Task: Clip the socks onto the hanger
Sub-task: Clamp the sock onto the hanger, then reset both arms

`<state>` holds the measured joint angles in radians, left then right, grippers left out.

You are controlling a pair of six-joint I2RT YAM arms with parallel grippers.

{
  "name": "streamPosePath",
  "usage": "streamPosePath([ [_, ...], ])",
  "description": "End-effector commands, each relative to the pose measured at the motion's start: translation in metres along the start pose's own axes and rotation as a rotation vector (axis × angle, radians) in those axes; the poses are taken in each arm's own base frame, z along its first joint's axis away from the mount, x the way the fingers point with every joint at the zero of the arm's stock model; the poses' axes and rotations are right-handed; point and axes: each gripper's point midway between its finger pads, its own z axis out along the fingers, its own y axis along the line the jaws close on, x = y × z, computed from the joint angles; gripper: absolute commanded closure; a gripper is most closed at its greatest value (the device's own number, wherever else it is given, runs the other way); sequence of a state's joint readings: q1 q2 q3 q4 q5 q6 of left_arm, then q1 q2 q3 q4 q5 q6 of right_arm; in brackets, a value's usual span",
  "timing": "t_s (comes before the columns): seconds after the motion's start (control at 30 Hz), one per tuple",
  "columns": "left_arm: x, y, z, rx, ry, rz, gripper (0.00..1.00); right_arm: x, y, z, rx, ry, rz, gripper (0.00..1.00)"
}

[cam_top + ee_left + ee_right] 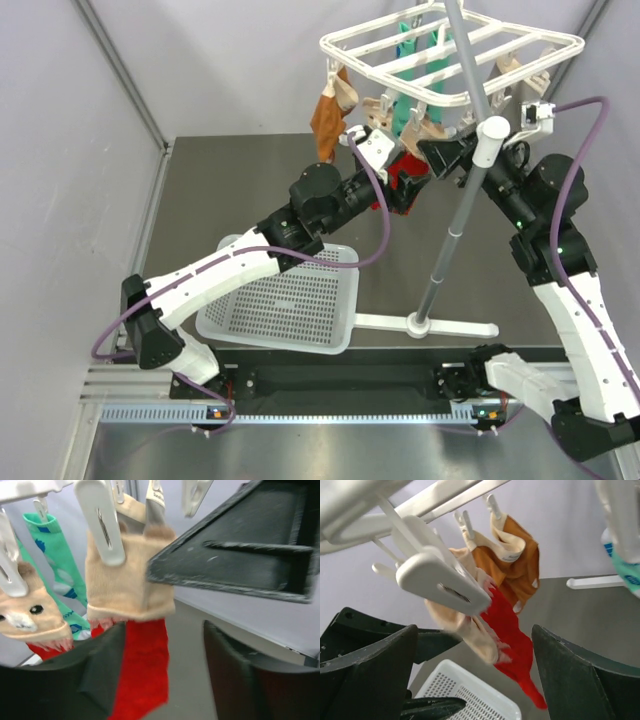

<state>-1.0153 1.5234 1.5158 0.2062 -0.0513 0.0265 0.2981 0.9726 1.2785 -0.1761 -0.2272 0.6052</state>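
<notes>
Pretty crowded under the hanger. Beige socks and an orange-brown sock hang from clips right beside the red sock, and a mint-green sock is further along. The grey pole is close by, with a basket on the counter below. The left gripper is spread wide, with the red sock dangling loose between its fingers. The right gripper is wide too, holding nothing, with a white clip right in front.
</notes>
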Motion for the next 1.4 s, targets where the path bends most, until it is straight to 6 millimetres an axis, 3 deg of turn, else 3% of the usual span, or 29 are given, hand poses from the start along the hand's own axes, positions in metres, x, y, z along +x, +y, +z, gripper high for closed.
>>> streamPosePath([
  [0.0,-0.016,0.009,-0.002,-0.059,-0.015,-0.025,0.29,-0.021,0.002,-0.019,0.052,-0.065,-0.075,0.06],
  [0.07,-0.016,0.017,-0.007,-0.097,-0.007,-0.023,0.27,-0.02,-0.002,-0.025,0.077,-0.06,-0.09,0.0],
  [0.27,-0.021,0.027,-0.032,-0.142,0.001,-0.023,0.26,-0.016,-0.017,-0.045,0.162,-0.036,-0.181,0.0],
  [0.3,-0.013,0.031,-0.037,-0.16,0.018,-0.019,0.26,-0.018,-0.023,-0.048,0.195,-0.044,-0.196,0.0],
  [0.33,-0.021,0.035,-0.046,-0.174,0.003,-0.02,0.26,-0.016,-0.03,-0.052,0.222,-0.041,-0.223,0.0],
  [0.47,-0.015,0.054,-0.072,-0.267,0.024,-0.015,0.26,-0.021,-0.065,-0.074,0.414,-0.067,-0.301,0.0],
  [0.63,0.003,0.076,-0.102,-0.36,0.067,-0.056,0.26,-0.006,-0.101,-0.098,0.585,-0.003,-0.379,0.0],
  [0.67,0.017,0.078,-0.107,-0.368,0.1,-0.075,0.26,-0.002,-0.107,-0.101,0.608,0.008,-0.384,0.0],
  [0.77,0.032,0.086,-0.122,-0.391,0.129,-0.139,0.26,0.022,-0.124,-0.105,0.65,0.074,-0.38,0.0],
  [0.87,0.076,0.091,-0.143,-0.413,0.226,-0.217,0.26,0.05,-0.14,-0.109,0.683,0.129,-0.336,0.0],
  [0.9,0.082,0.091,-0.152,-0.415,0.242,-0.248,0.26,0.067,-0.149,-0.109,0.7,0.148,-0.281,0.0],
  [0.93,0.091,0.099,-0.159,-0.441,0.257,-0.284,0.26,0.074,-0.15,-0.11,0.695,0.145,-0.246,0.0],
  [0.97,0.115,0.092,-0.166,-0.42,0.302,-0.36,0.25,0.08,-0.146,-0.104,0.656,0.14,-0.212,0.0],
  [1.0,0.118,0.091,-0.176,-0.417,0.304,-0.398,0.24,0.098,-0.154,-0.105,0.667,0.155,-0.165,0.0],
  [1.03,0.127,0.102,-0.185,-0.448,0.309,-0.433,0.23,0.101,-0.155,-0.107,0.663,0.136,-0.139,0.0],
  [1.07,0.15,0.099,-0.197,-0.447,0.349,-0.5,0.23,0.103,-0.158,-0.106,0.669,0.112,-0.119,0.0],
  [1.13,0.155,0.11,-0.218,-0.491,0.333,-0.556,0.2,0.12,-0.167,-0.109,0.679,0.108,-0.076,0.0],
  [1.17,0.171,0.11,-0.229,-0.509,0.353,-0.596,0.2,0.124,-0.169,-0.11,0.68,0.105,-0.067,0.0],
  [1.23,0.169,0.108,-0.243,-0.495,0.328,-0.644,0.19,0.139,-0.176,-0.109,0.674,0.119,-0.046,0.0],
  [1.37,0.192,0.1,-0.265,-0.503,0.357,-0.731,0.18,0.164,-0.184,-0.11,0.676,0.172,-0.011,0.0],
])
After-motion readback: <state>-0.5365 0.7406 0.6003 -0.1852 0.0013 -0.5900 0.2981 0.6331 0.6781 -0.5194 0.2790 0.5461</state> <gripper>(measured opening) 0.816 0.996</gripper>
